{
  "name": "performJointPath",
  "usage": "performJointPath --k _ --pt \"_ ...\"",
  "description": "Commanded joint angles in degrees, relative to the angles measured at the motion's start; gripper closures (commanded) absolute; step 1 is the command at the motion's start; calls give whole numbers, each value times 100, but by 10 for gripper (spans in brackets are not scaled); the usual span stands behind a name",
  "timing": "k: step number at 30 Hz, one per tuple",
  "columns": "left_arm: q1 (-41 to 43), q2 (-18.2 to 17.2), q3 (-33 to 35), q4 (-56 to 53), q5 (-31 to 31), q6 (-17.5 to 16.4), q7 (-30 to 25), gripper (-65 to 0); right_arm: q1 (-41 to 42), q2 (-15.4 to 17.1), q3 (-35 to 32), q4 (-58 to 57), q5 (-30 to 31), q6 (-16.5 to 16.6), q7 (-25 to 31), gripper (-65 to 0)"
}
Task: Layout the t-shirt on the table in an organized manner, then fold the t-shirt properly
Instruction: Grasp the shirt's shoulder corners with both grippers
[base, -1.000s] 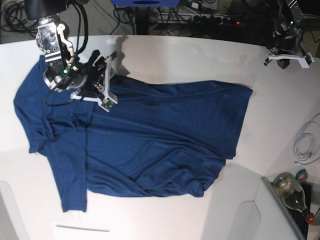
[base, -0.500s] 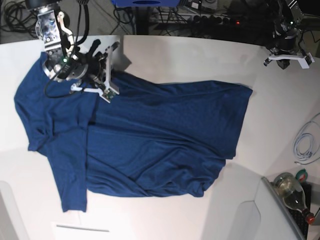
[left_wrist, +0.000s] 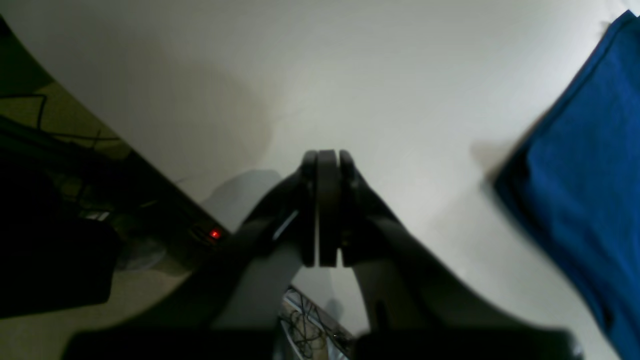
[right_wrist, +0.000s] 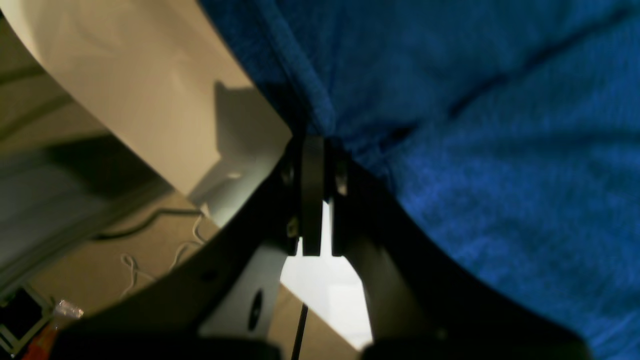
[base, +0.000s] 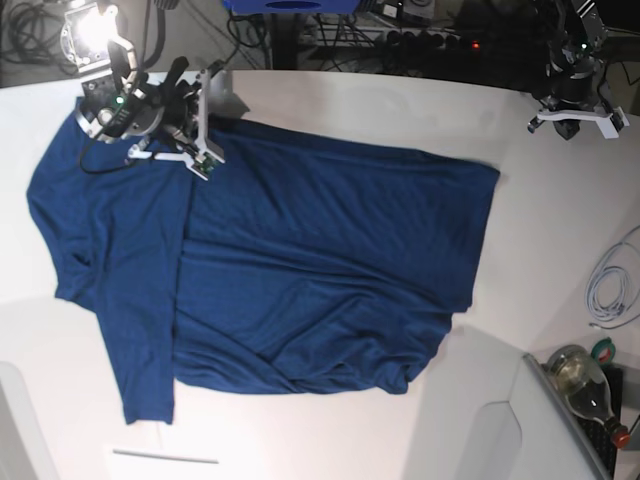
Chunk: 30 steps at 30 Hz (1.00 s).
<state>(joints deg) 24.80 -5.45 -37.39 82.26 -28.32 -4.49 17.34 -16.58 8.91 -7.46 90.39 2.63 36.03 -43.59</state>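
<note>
One sec. ago apart, right end effector (base: 207, 112) now clamped on t-shirt (base: 300, 270) edge, 11 o'clock on tabletop (base: 400, 110), dragging it outward; spreading underway. Left end effector (left_wrist: 320, 210) together, empty.

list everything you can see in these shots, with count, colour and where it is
t-shirt: one, dark navy, spread across the table's middle and left
table: one, white, fills the base view
cable: one, pale, coiled at the right edge
bottle: one, clear with red cap, lower right corner
right end effector: one, black, shut on the t-shirt's far edge
left end effector: one, black, shut, empty, above bare table by the far right edge
</note>
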Motion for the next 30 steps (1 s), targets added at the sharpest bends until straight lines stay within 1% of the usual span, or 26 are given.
performJointPath --k 1,4,8,10,12,14,15,18,19,21,23,24,26,27,28,30 --pt "13 -101 -28 77 -4 -4 -130 0 -8 10 4 108 75 50 65 -14" --pt "13 -74 -2 104 -12 -4 -121 0 -43 10 -5 108 75 50 65 -15" --pt "30 -92 464 113 -48 -4 -121 0 -52 -16 -5 91 75 50 65 -24" --pt "39 -74 631 113 -56 -4 -121 0 -52 -16 -5 108 75 50 3 -75" --pt "57 -13 710 157 -65 -4 -121 0 -52 -16 -5 117 75 50 -164 -153" --pt "83 198 710 491 -65 -12 -121 0 -61 -16 12 205 75 50 -208 -224" --pt "162 286 701 728 -65 -12 -121 0 -131 -16 48 302 75 50 -208 -239" --pt "215 435 763 1466 -65 -12 -121 0 -342 10 65 926 75 32 -208 -242" --pt "162 471 772 1572 -65 -12 -121 0 -342 10 65 1093 75 32 -225 -242" --pt "-190 488 1000 1554 -4 -4 -121 0 -254 2 21 1163 75 14 -234 -242" --pt "-568 427 1229 1185 32 14 -121 0 -8 -42 12 1023 75 6 -225 -225" --pt "-805 365 1405 913 137 23 -121 0 124 -148 4 856 84 6 -216 -188" --pt "-1262 251 1756 183 524 23 -148 0 423 -359 4 451 84 23 -225 -66" --pt "-1473 251 1870 -195 761 23 -156 0 537 -420 4 240 84 23 -225 -14" --pt "-1631 268 1932 -485 963 23 -165 0 607 -438 4 91 84 23 -216 0" --pt "-1877 286 1950 -969 1359 23 -183 0 651 -535 4 -111 84 23 -208 -11"
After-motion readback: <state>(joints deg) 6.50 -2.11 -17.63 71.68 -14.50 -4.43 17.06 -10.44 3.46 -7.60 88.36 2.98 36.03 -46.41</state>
